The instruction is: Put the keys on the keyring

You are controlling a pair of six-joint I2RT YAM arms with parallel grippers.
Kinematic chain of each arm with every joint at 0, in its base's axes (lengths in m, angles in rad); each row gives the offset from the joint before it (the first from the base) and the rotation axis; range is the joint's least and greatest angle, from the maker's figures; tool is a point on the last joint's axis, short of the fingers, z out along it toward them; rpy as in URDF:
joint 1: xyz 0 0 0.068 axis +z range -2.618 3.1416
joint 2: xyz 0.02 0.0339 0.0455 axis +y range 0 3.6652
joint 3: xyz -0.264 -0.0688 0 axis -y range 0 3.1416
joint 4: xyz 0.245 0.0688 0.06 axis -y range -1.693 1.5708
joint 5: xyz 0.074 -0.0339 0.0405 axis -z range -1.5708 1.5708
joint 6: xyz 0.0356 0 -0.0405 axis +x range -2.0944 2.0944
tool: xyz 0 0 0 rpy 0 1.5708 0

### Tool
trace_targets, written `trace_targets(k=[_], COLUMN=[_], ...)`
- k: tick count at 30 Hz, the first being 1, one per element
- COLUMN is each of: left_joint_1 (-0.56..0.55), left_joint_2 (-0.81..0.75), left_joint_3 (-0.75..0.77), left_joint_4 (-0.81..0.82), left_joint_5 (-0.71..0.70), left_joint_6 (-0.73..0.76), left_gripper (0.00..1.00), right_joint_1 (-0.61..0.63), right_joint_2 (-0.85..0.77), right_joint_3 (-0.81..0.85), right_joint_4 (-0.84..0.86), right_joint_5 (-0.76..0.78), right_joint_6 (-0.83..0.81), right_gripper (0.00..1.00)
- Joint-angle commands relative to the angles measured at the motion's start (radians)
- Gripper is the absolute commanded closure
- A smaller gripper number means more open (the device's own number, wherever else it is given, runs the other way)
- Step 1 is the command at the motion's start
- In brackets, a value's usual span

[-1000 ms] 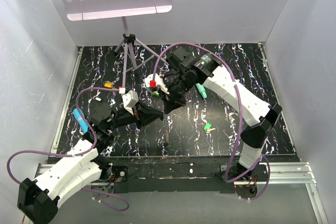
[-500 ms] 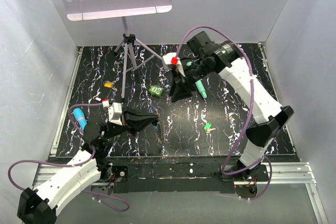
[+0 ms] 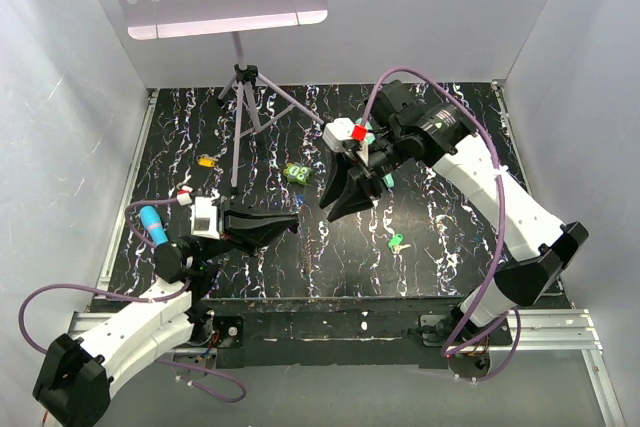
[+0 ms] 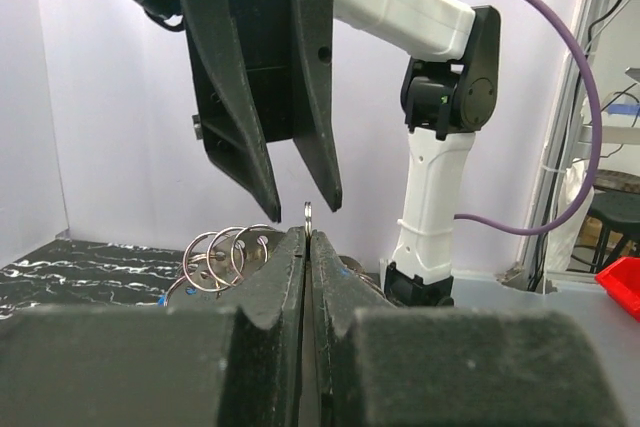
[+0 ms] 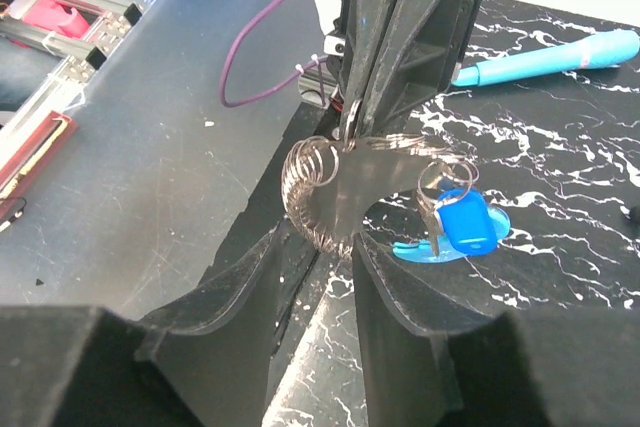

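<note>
The keyring (image 5: 318, 195) is a string of fine grey metal rings with a bright blue plastic piece (image 5: 466, 224) hanging from it. My left gripper (image 3: 293, 224) is shut on one of its rings, whose edge pokes up between the pads (image 4: 308, 214); more rings (image 4: 225, 252) hang to the left. My right gripper (image 3: 340, 209) is open and empty, just to the right of the left one, its fingers (image 4: 262, 97) apart. In the right wrist view my right gripper (image 5: 318, 243) faces the hanging rings. A light green key (image 3: 397, 243) and a yellow-orange key (image 3: 205, 160) lie on the mat.
A chunky bright-green object (image 3: 294, 173) lies mid-mat. A teal stick (image 3: 383, 177) lies partly under my right arm. A blue pen (image 3: 152, 226) lies by my left arm. A tripod (image 3: 243, 97) with a perforated tray stands at the back. White walls enclose the mat.
My left gripper has moved up with the keyring. My right arm has swung right and its open gripper has come up facing the left one.
</note>
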Motion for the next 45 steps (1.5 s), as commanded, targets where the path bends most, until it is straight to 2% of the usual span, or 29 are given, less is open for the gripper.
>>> trace_targets(k=[1,7,20,40,42,45], left_joint_1=[-0.006,-0.006,-0.006,-0.006,-0.006,-0.006], left_joint_2=[0.019,0.027,0.038,-0.04,-0.053,-0.07], left_joint_3=[0.019,0.018,0.015,0.013,0.01,0.007], left_joint_4=[0.139,0.153,0.103,-0.063,-0.081,-0.107], left_joint_5=[-0.004,-0.005,-0.011,-0.074,-0.088,-0.105], left_joint_6=[-0.058,-0.073,-0.056,0.014,0.024,0.037], left_gripper=[1.0,1.0,1.0,1.0,1.0,1.0], right_joint_1=[0.034,0.065,0.117,0.131,0.131,0.131], right_joint_2=[0.019,0.044,0.064,0.082,0.084,0.084], right_joint_3=[0.032,0.069,0.075,0.085,0.083,0.078], right_joint_4=[0.118,0.164,0.193,0.277,0.286,0.3], right_joint_5=[-0.017,0.002,0.037,0.129,0.137,0.14], right_joint_6=[0.119,0.202,0.24,0.36,0.375,0.389], right_gripper=[0.59,0.6,0.63,0.75,0.8,0.97])
